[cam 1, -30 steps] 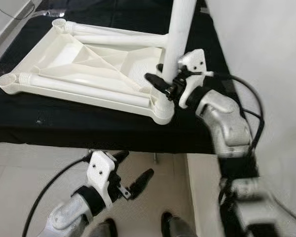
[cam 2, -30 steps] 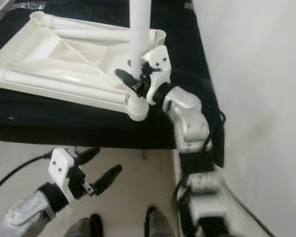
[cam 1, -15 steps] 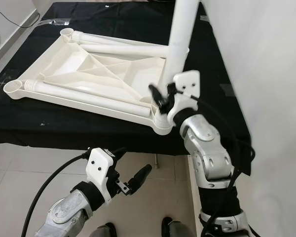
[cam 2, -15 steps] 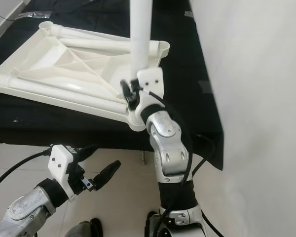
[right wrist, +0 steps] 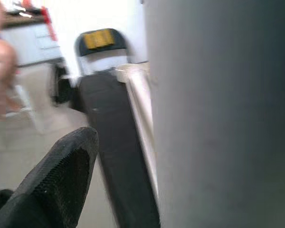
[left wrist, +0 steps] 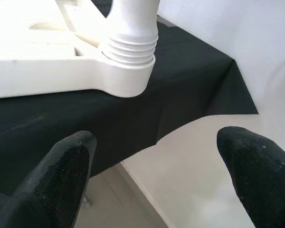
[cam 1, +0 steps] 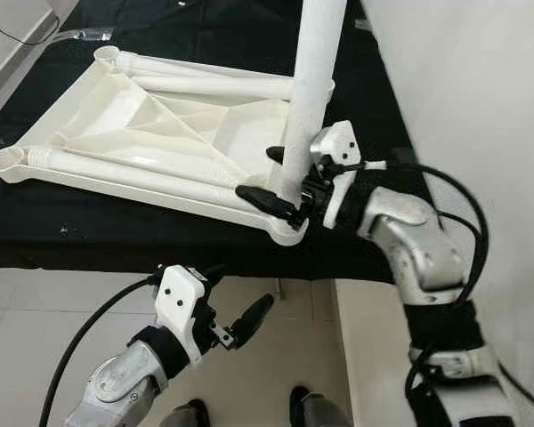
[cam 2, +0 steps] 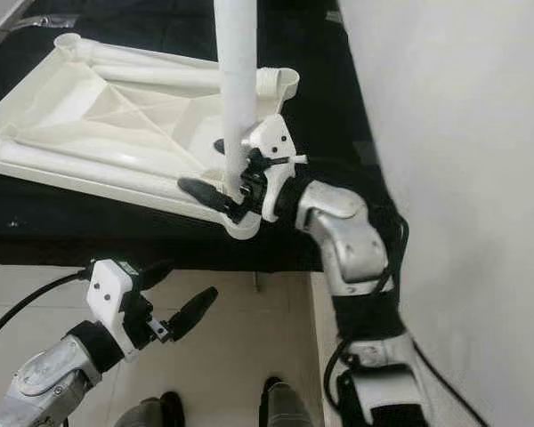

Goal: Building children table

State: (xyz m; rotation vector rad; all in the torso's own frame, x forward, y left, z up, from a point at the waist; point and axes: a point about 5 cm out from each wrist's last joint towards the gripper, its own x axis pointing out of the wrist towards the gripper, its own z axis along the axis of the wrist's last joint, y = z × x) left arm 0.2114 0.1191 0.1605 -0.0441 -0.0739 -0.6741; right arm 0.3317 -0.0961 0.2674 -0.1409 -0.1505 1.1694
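Note:
A white plastic table top point(cam 1: 142, 124) lies upside down on a black-covered table. One white leg point(cam 1: 311, 89) stands upright in its near right corner socket point(cam 1: 289, 233), and the threaded joint point(left wrist: 128, 76) is visible in the left wrist view. My right gripper point(cam 1: 260, 173) reaches in from the right, low on the leg. It is open, with one finger in front of the leg and one behind. In the right wrist view a gap separates the finger point(right wrist: 61, 175) from the leg point(right wrist: 218, 118). My left gripper point(cam 1: 240, 294) hangs open and empty below the table's front edge.
The black cloth point(cam 1: 116, 231) drops over the table's front edge and right corner. A white wall point(cam 1: 481, 89) stands close on the right. Pale tiled floor point(cam 1: 36, 338) and my feet point(cam 1: 311, 414) are below. A dark chair point(right wrist: 99, 40) stands beyond the table.
My right gripper has come round from close against the leg's base to the leg's right side, with its fingers spread. The left gripper has stayed put. The camera shifted slightly.

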